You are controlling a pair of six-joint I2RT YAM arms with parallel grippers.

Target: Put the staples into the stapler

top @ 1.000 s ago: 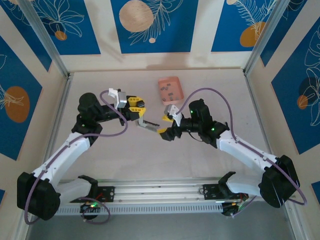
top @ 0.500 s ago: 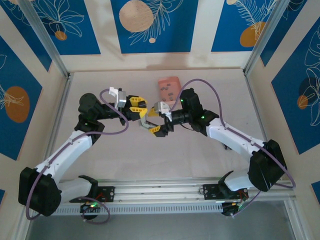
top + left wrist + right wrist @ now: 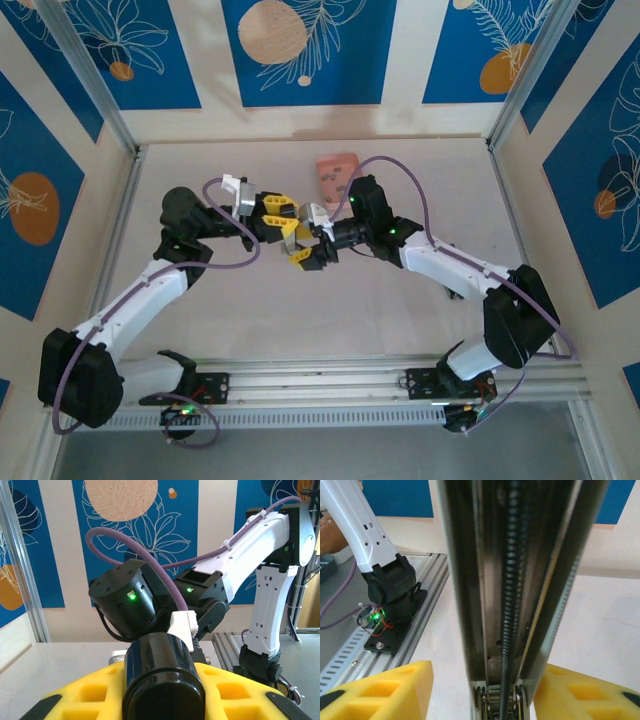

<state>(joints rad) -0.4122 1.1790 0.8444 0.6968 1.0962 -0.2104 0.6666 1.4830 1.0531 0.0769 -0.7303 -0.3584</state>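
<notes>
1. Blue leaf-print wall panels (image 3: 300,50) box in a beige table (image 3: 400,330). Both arms meet mid-table, just on the near side of the pink tray (image 3: 322,160).
2. Change: a second ago the right gripper (image 3: 482,692) sat off to the right of the stapler (image 3: 505,590) with its fingers wider apart. It has since swung left and forward to the stapler, and the fingers have narrowed. The left arm has barely shifted.
3. Right gripper now: part-spread, with a yellow finger on each side of the stapler's rail (image 3: 465,580). One finger looks to be touching the metal, while a sliver of table shows past the other. It is around the rail, not clamped on it.
4. Left gripper (image 3: 162,695): the yellow fingers sit pressed against a black body between them. I read that as the stapler's black bar seen end-on, so it is pinching the stapler.
5. Meaning: left holds and right is taking hold of the rail, probably to steady or open it. Neither gripper has a staple, so loading proper hasn't started.
6. Stapler look: in the right wrist view the rail stands upright as an open silver channel. A coiled spring (image 3: 509,610) runs down its centre, and no strip shows in the stretch visible.
7. Staples (image 3: 337,175): dark specks in the tray, too small to count. The right arm crosses over the tray's near corner.
</notes>
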